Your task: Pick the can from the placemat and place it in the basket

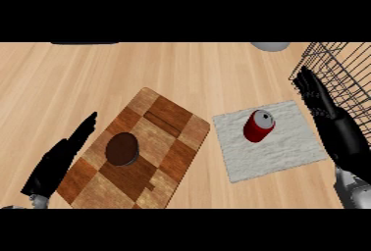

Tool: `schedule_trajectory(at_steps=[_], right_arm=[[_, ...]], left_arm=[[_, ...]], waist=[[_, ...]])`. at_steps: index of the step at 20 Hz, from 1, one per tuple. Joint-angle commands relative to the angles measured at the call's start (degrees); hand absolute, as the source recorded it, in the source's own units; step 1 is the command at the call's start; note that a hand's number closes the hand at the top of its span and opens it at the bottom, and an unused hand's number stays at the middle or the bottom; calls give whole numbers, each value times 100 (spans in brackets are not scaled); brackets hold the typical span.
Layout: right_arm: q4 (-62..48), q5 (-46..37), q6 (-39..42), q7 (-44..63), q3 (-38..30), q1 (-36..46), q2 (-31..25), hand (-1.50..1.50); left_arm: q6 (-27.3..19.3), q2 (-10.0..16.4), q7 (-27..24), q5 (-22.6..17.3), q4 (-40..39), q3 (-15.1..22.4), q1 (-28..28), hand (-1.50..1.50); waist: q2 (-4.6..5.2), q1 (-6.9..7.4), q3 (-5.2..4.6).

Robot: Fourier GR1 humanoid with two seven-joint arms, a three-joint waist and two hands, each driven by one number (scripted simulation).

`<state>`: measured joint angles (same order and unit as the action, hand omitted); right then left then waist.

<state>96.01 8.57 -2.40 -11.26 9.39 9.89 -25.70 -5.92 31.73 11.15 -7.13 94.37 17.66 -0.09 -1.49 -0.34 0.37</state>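
Note:
A red can (258, 126) with a silver top stands upright on the white placemat (272, 147), right of centre. The black wire basket (339, 73) stands at the upper right edge. My right hand (317, 95) is stretched out with straight fingers just right of the placemat, its fingertips near the basket's lower left corner, a short gap away from the can. My left hand (62, 157) rests open along the left side, fingers straight, beside the wooden board. Neither hand holds anything.
A checkered wooden cutting board (156, 122) lies left of the placemat, with a dark brown round disc (122, 148) on it. A grey rounded object (270, 46) shows at the top edge, and a dark shape (83, 43) at the top left.

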Motion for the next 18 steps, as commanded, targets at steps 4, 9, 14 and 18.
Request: schedule_trajectory(at_steps=[4, 9, 14, 18], right_arm=[[-636, 1656, 1736, -191, 31, 1333, 335, 150], [-105, 891, 3617, -1269, 974, 2033, -386, -150], [-624, -157, 3838, -3037, 1278, 1606, 39, -150], [117, 339, 3789, -1218, 1088, 2069, 22, -150]], left_arm=[[-189, -275, -72, -350, -150, -548, -530, 0], [-290, -654, 40, -679, -391, -642, -670, 0], [-296, -680, -14, -870, -1361, -1255, -1158, 0], [-312, -837, -59, -731, -1350, -1309, -999, 0]], waist=[[332, 625, -15], [347, 691, -29], [208, 72, -32], [140, 18, -41]])
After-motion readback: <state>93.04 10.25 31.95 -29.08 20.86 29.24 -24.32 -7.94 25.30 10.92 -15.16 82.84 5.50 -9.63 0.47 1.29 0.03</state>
